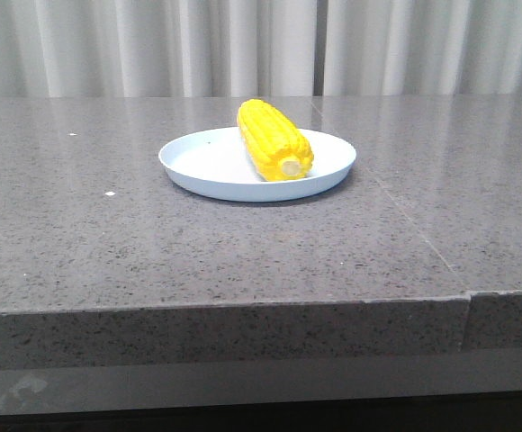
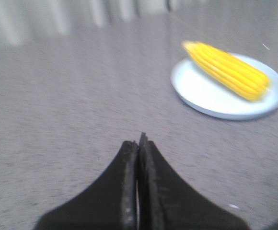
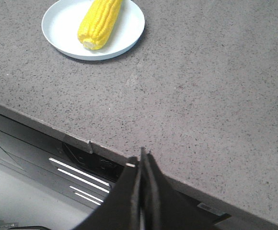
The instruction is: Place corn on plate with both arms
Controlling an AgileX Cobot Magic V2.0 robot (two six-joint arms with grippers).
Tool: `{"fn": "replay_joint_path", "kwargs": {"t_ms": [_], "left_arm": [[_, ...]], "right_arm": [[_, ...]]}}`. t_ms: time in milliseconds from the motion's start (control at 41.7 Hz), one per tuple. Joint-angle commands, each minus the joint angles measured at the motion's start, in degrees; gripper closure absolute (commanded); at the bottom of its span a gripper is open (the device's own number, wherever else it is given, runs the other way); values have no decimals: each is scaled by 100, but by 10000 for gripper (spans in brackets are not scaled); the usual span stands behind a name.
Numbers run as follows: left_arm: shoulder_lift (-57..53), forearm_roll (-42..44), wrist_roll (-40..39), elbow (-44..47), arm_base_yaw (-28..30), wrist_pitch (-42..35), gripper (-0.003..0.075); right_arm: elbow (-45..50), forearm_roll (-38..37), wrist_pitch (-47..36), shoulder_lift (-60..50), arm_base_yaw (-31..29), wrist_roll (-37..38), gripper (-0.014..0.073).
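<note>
The yellow corn (image 1: 274,140) lies on the pale blue-white plate (image 1: 198,162) on the grey stone table, its pale stub end toward the camera. No gripper shows in the front view. In the left wrist view the corn (image 2: 227,69) lies on the plate (image 2: 201,93), well away from my left gripper (image 2: 138,143), which is shut and empty over bare table. In the right wrist view the corn (image 3: 99,22) rests on the plate (image 3: 62,24), far from my right gripper (image 3: 142,158), which is shut and empty above the table's front edge.
The grey speckled table (image 1: 108,243) has a seam (image 1: 414,225) running toward its front edge on the right. Pale curtains (image 1: 153,45) hang behind it. Below the front edge the right wrist view shows a dark panel with white stripes (image 3: 81,175).
</note>
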Motion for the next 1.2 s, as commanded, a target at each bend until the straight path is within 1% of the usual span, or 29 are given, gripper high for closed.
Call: {"fn": "replay_joint_path", "kwargs": {"t_ms": [0,72,144,168,864,936,1031,1175], "left_arm": [[-635,34,-58,519,437,-1206,740],[-1119,34,-58,1058,744,-1586,740],[-1482,-26,-58,1471,1056,-1785,740],[-2070,-79,-58,2570,1542,-3060,740],[-2060,-79,-58,2570,1529,-3060,741],[-2060,-79,-58,2570,1529,-3060,741],[-2060,-79,-58,2570,1529,-3060,740],[-2060,-79,-58,2570,1529,-3060,741]], "right_arm": [[-116,-126,-350,38,-6,-19,662],[-116,-126,-350,38,-6,-19,662],[-116,-126,-350,38,-6,-19,662],[-116,-126,-344,38,-6,-19,662],[-91,-117,-358,2,-15,-19,662],[35,-154,-422,-125,-174,-19,662],[493,16,-952,-537,-706,-19,662],[1624,69,-2423,-1238,-1545,-19,662]]}}
